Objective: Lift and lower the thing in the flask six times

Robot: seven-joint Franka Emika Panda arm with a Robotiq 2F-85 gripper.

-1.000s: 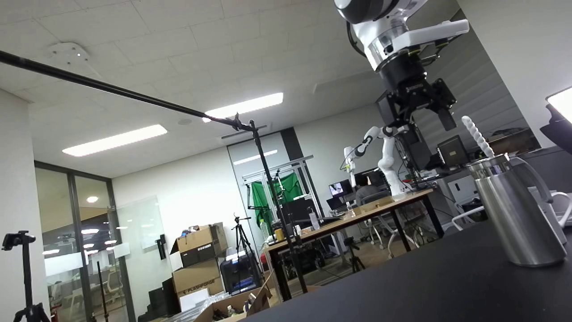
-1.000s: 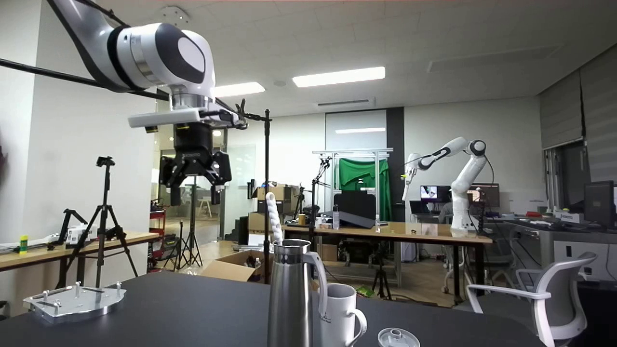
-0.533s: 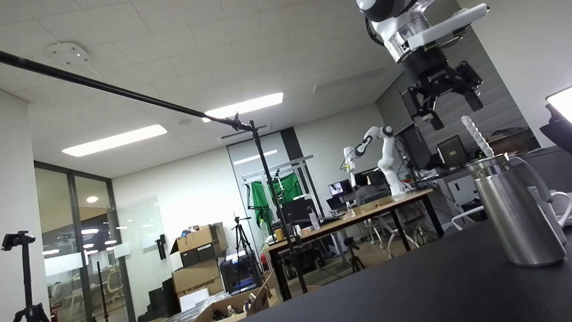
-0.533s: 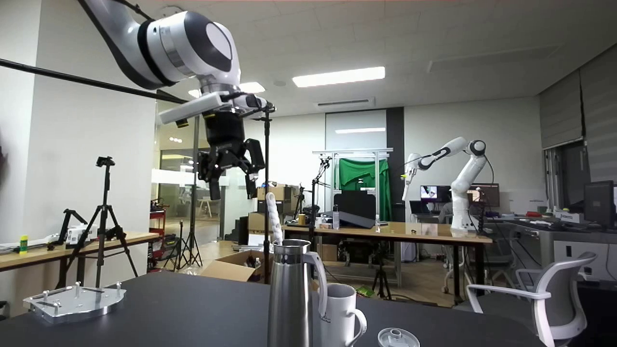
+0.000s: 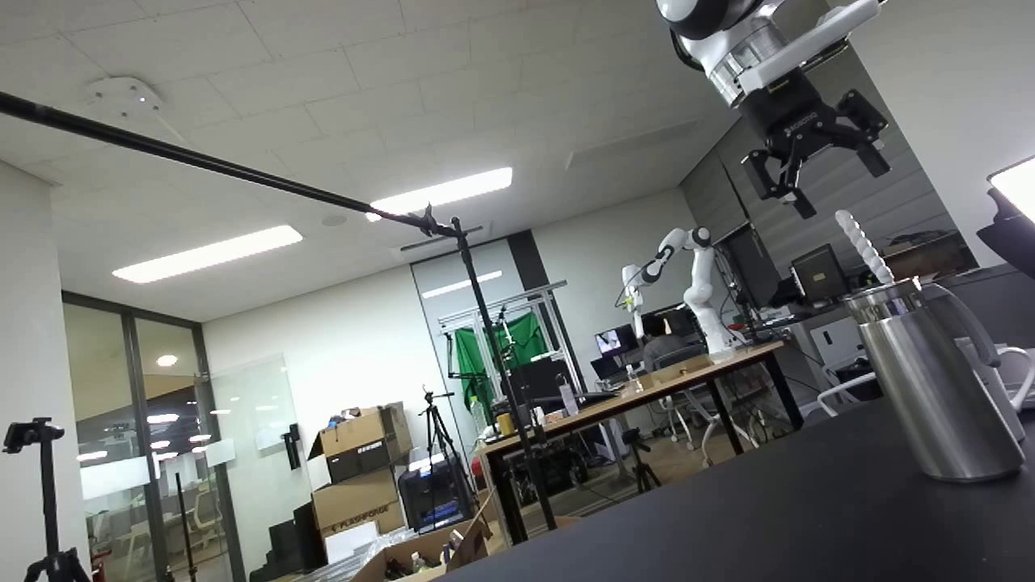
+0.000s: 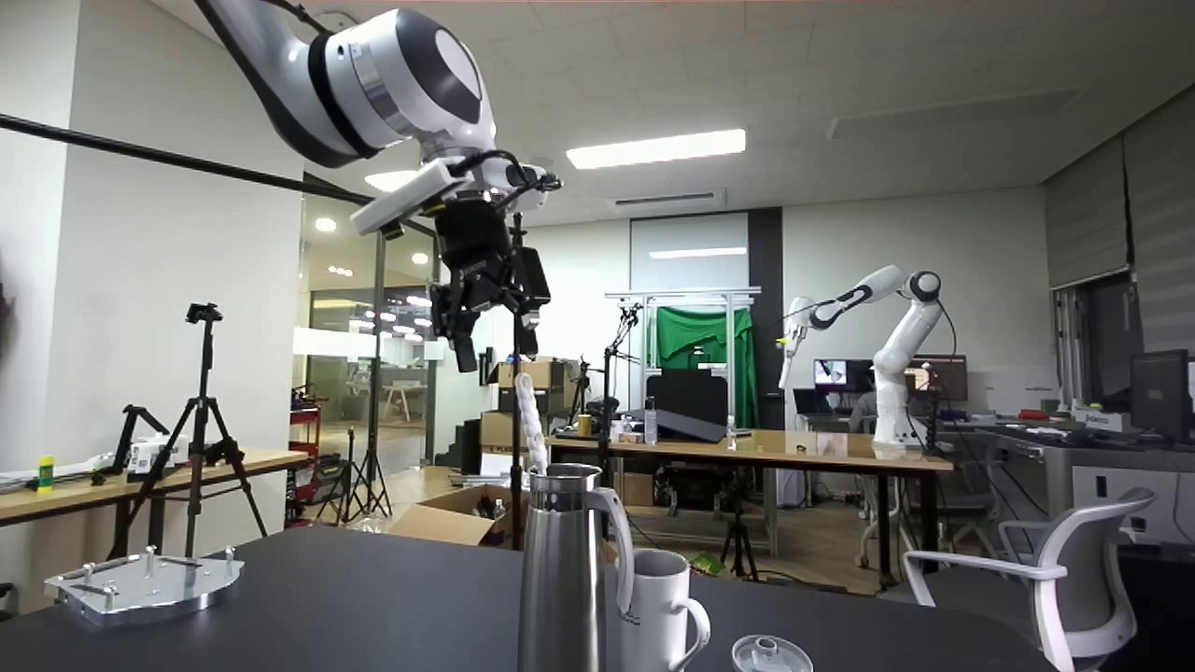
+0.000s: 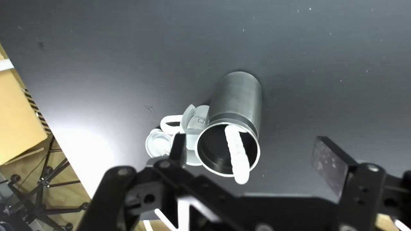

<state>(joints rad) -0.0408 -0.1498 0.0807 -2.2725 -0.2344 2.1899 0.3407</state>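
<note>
The flask (image 6: 563, 588) is a tall brushed-steel jug with a grey handle. It stands upright on the black table (image 6: 373, 607) and also shows in an exterior view (image 5: 938, 396). A white twisted stick (image 6: 530, 425) leans in its mouth, its upper part sticking out above the rim; its lower end is hidden inside. My gripper (image 6: 497, 351) is open and empty, tilted, above the stick's top and apart from it. In the wrist view the stick (image 7: 238, 157) and the flask mouth lie between the spread fingers of my gripper (image 7: 252, 147), nearer the left finger.
A white mug (image 6: 658, 607) stands close beside the flask, on its handle side. A clear lid (image 6: 770, 656) lies near the mug. A metal plate with pegs (image 6: 145, 588) lies at the table's far left in an exterior view. A chair (image 6: 1055, 579) stands at the right.
My gripper has moved rightward in both exterior views, over toward the stick, rising a little and tilting. It stays open. The flask and stick have not moved.
</note>
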